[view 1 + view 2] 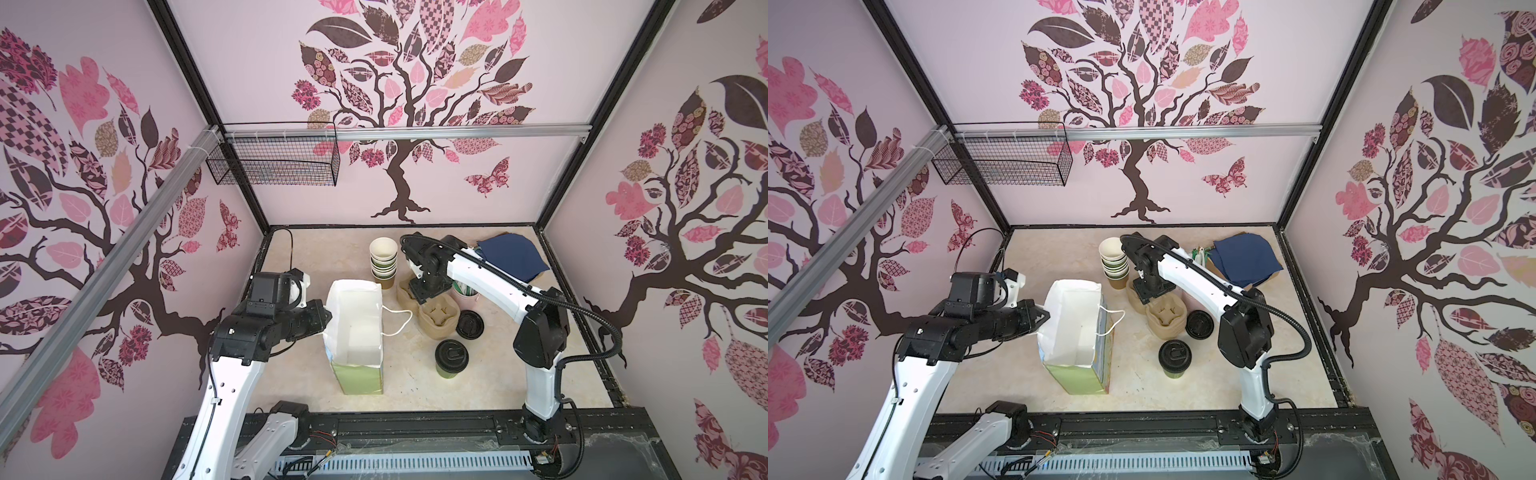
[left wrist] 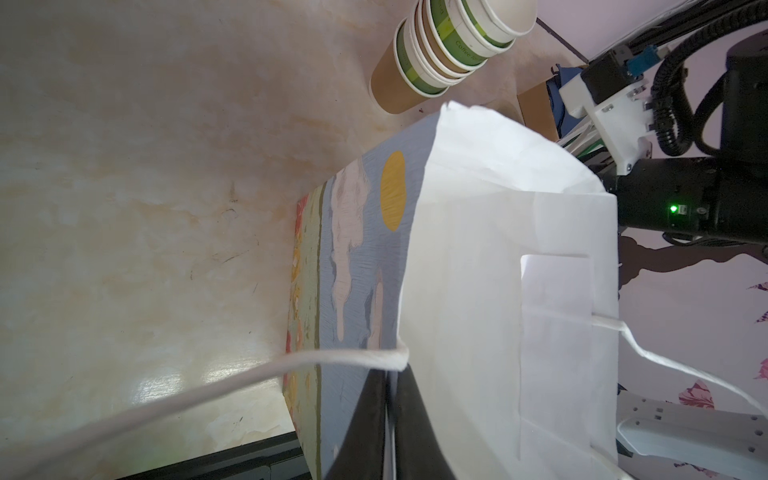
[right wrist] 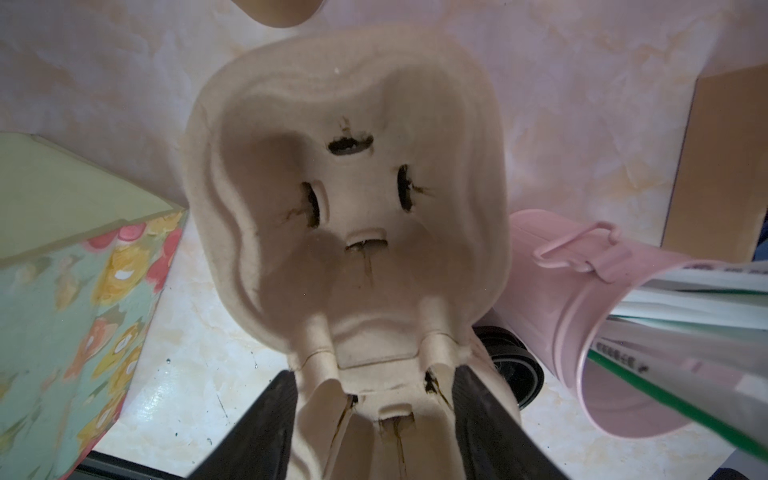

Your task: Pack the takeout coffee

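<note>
The pale marbled surface [image 1: 415, 386] carried everything. The largest thing on it was an upright paper bag [image 1: 360, 378], white inside and painted blue, green and floral outside, standing left of centre with its mouth wide open. The left arm [image 1: 232, 374] reached to the bag's left wall, and the left jaws were clenched on the paper rim just beside the white cord handle [image 2: 291, 361], apparently to keep the mouth spread and the bag from tipping while it was loaded.

Right of the bag lay a two-well carrier of moulded tan pulp [image 1: 438, 322]. The right arm [image 1: 490, 278] hung over its far end with the right jaws set apart astride it. Whether they already pressed on the pulp could not be told. Going for the carrier suggested that the cup was meant to travel seated in it.

Behind stood a stack of lidless paper cups with cream insides [image 1: 383, 259], beside a pink bucket of sachets [image 1: 465, 295].

The takeout coffee, a small green-sided cup under a round black sip lid [image 1: 451, 359], stood upright nearer the front, right of the bag and apart from it, untouched by either arm. A loose black lid [image 1: 469, 324] lay just beyond it.
</note>
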### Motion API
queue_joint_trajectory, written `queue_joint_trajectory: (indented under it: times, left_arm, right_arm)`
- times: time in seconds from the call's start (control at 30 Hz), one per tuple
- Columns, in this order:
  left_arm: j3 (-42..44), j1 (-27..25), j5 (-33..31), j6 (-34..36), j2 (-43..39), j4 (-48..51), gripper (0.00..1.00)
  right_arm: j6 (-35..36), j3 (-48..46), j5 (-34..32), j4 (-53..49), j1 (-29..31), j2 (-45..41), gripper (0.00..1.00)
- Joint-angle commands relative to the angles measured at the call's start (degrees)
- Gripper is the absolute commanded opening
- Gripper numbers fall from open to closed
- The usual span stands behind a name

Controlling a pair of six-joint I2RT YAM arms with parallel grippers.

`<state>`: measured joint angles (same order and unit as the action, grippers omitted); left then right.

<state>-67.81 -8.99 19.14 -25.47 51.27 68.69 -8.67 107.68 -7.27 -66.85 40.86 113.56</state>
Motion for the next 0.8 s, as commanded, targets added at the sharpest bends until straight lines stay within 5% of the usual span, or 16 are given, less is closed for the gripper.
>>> queue_joint_trajectory:
  times: [0.0,0.77]
  left_arm:
    - [0.9,0.0,0.5,0.3,-0.3,-0.1,0.09]
    - [0.8,0.0,0.3,0.2,0.3,-0.9,0.06]
  right_arm:
    - [0.8,2.8,-1.4,-2.3,0.4,2.5,0.62]
    - [0.4,2.2,-0.4,-3.0,0.4,3.9,0.47]
